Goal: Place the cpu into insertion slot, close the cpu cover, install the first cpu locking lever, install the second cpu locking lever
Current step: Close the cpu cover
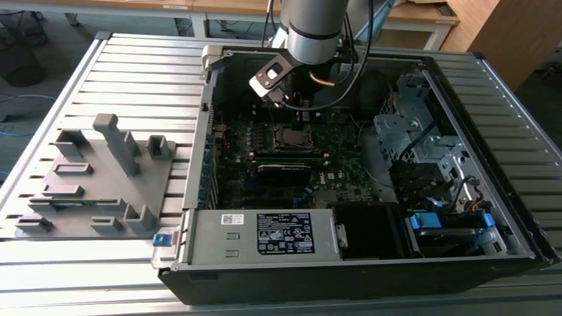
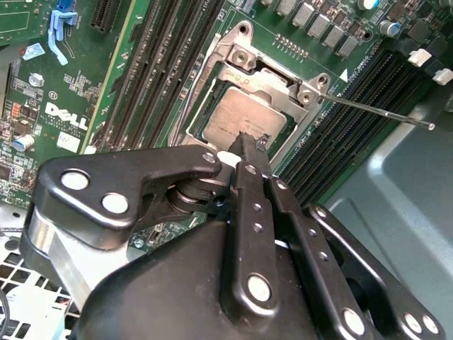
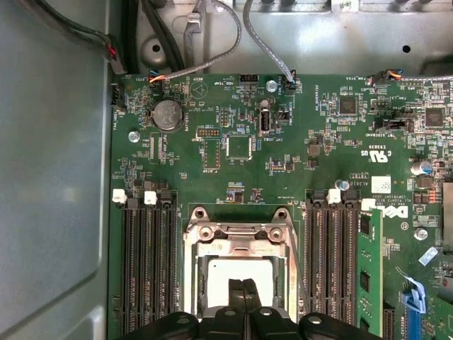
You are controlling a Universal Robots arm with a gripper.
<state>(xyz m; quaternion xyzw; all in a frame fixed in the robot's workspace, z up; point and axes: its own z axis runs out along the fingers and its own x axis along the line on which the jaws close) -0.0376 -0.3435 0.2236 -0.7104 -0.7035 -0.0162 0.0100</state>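
Observation:
The cpu (image 2: 237,120) lies in the insertion slot (image 1: 291,136) on the motherboard, its pale silvery face (image 3: 219,280) showing through a window. The cpu cover (image 3: 237,237), a silvery frame, lies flat around it (image 2: 244,71). My gripper (image 2: 249,144) is shut, its two black fingertips pressed together with nothing between them. The tips hang just over the edge of the cpu face in both wrist views (image 3: 244,287). A thin metal locking lever (image 2: 375,110) sticks out sideways from the socket's corner, away from the board. In the exterior view the gripper (image 1: 299,112) reaches down into the open case above the socket.
Long black memory slots (image 3: 145,273) flank the socket on both sides; a green memory stick (image 3: 368,269) stands in one. The grey case wall (image 3: 49,177), cables (image 3: 212,42), a drive cage (image 1: 422,131) and the power supply (image 1: 263,234) hem in the board. A grey fixture (image 1: 97,178) sits outside.

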